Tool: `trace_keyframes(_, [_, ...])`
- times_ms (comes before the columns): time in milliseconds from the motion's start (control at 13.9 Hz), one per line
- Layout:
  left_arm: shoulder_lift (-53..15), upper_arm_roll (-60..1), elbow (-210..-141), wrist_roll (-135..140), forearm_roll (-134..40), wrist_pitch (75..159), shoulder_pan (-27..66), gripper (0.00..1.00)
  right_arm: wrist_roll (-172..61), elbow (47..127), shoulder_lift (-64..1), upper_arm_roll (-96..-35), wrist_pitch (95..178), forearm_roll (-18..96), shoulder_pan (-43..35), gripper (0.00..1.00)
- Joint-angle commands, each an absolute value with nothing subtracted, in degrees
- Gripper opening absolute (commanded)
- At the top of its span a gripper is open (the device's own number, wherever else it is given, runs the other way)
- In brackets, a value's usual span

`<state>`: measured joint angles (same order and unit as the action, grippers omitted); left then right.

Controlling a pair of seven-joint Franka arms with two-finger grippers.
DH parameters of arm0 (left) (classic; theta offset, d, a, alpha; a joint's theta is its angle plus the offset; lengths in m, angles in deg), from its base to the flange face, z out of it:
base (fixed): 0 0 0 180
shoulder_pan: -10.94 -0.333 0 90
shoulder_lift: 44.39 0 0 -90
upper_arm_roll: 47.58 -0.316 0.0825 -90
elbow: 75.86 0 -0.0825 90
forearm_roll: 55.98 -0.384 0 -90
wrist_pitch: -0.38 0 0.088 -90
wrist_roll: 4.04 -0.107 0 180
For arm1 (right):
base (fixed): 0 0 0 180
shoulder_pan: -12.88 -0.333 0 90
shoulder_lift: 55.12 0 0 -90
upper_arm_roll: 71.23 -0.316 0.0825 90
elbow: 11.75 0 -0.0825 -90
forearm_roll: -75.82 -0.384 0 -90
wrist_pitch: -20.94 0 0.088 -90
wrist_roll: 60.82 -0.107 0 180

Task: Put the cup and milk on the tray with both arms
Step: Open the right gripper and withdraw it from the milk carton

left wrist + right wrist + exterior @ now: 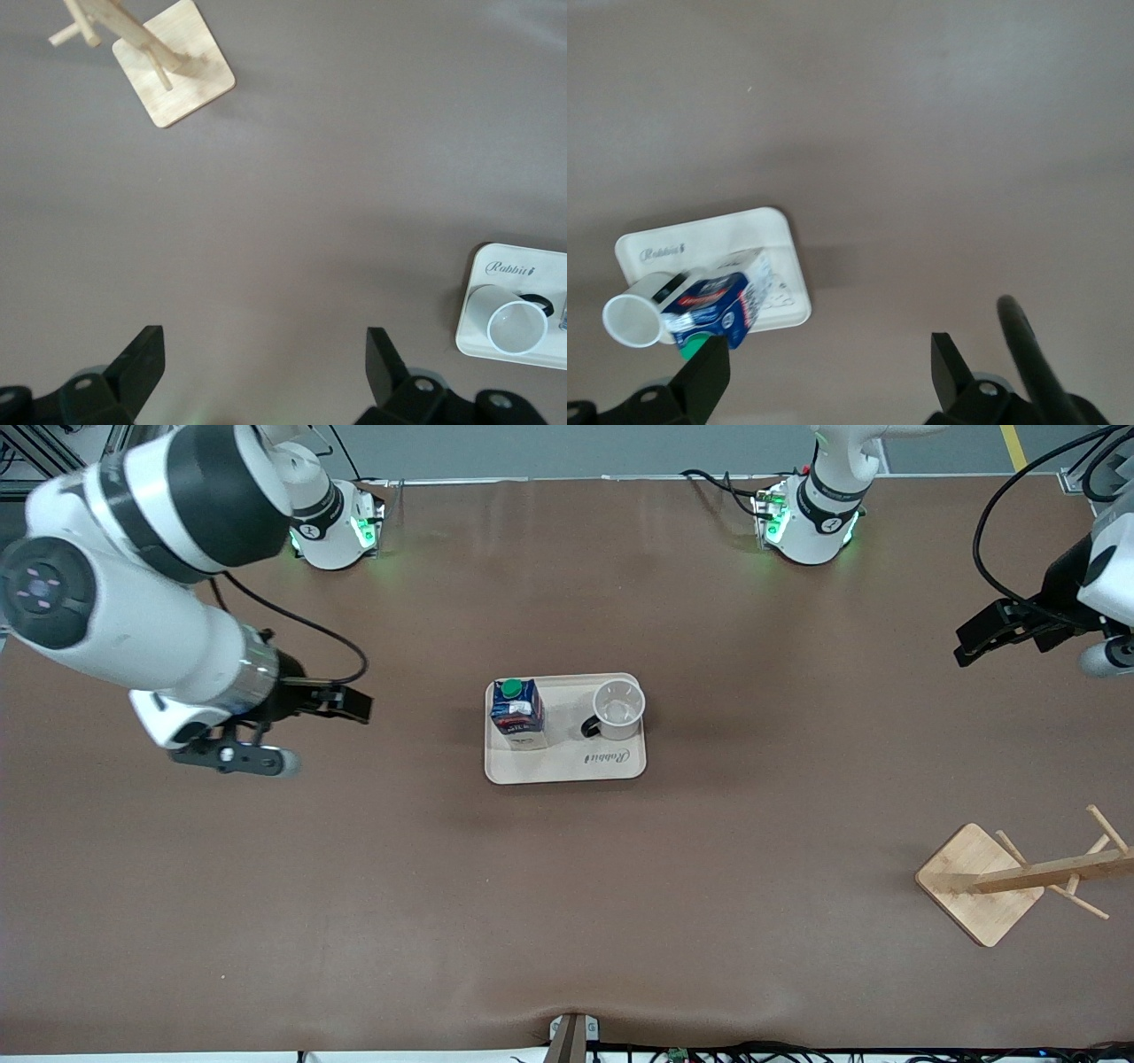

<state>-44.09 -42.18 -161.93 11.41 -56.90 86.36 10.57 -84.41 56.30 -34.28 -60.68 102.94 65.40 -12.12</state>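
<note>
I am seeing the milk carton (516, 713) and the white cup (617, 709) standing upright side by side on the cream tray (567, 769) at mid-table, the carton toward the right arm's end. My right gripper (266, 763) is hanging over bare table with fingers spread, holding nothing. My left gripper (974, 640) is hovering likewise, fingers spread, near the wooden rack (1019, 879).
</note>
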Motion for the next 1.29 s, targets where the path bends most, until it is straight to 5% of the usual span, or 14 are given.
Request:
trace_keyframes(0, [-45.7, -42.0, -161.6, 10.6, -56.0, 84.8, 9.5, 1.00, -81.0, 58.4, -40.2, -61.4, 102.2, 72.0, -12.3, 1.00])
trace_keyframes(430, [-45.7, -42.0, -161.6, 10.7, -56.3, 84.7, 9.4, 1.00, -76.5, 77.0, -52.4, -61.3, 113.4, 73.0, -9.8, 1.00])
trace_keyframes(861, [-45.2, -41.6, -161.5, 10.8, -56.7, 85.2, 9.7, 1.00, -61.9, 75.3, -52.4, -61.3, 105.2, 72.7, 4.4, 1.00])
trace_keyframes(1219, [-44.9, -41.6, -161.6, 10.8, -56.7, 85.3, 9.9, 1.00, -60.8, 75.1, -54.5, -61.0, 105.1, 74.5, 7.1, 1.00])
